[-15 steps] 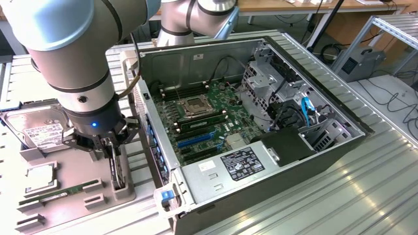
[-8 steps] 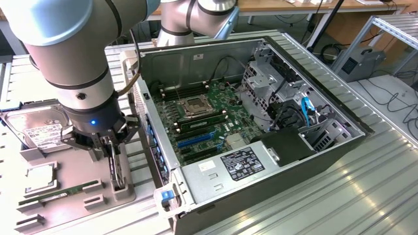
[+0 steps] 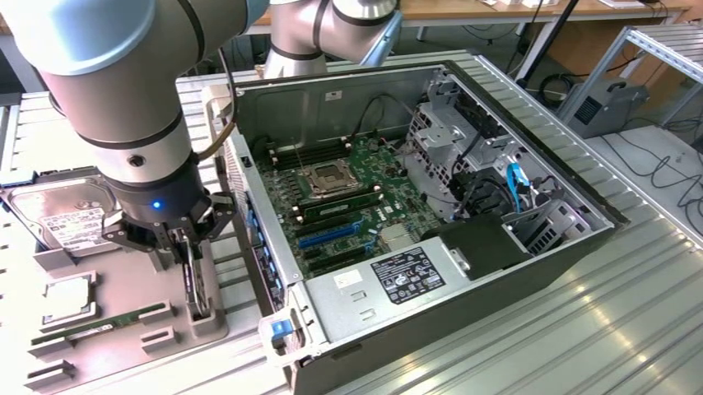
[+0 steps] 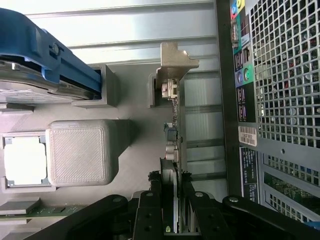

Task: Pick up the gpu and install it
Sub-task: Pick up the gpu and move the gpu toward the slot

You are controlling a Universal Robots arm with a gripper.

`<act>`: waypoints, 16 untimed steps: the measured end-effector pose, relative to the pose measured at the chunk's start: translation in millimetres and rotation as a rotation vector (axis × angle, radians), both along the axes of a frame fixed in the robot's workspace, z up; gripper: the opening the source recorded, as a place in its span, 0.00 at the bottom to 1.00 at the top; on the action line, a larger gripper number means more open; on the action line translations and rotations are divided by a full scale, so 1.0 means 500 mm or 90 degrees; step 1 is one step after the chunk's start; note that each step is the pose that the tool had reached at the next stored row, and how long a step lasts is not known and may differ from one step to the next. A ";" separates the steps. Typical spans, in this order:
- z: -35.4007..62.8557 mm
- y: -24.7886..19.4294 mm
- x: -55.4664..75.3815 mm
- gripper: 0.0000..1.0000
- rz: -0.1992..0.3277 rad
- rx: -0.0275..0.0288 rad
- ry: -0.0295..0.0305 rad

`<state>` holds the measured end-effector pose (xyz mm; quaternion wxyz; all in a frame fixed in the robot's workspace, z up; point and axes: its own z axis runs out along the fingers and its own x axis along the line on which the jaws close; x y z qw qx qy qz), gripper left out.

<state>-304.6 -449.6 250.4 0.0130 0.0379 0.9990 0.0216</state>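
Gripper pinches gpu across its thickness. The card stands on edge in the tray, directly below, long axis parallel to case wall, bracket at the far end.

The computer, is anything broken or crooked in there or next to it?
Nothing looks broken, spilled or crooked. The computer case is lying open on its side, which looks deliberate. Beside it the gpu stands straight on its edge in the gray holder, with the gripper pinching it.
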 end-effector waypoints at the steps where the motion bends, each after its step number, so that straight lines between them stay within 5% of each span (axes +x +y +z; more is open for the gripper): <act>1: 0.000 0.0000 0.000 0.26 0.000 0.0000 0.0000; 16: 0.007 0.0000 0.000 0.26 0.000 0.0000 0.0000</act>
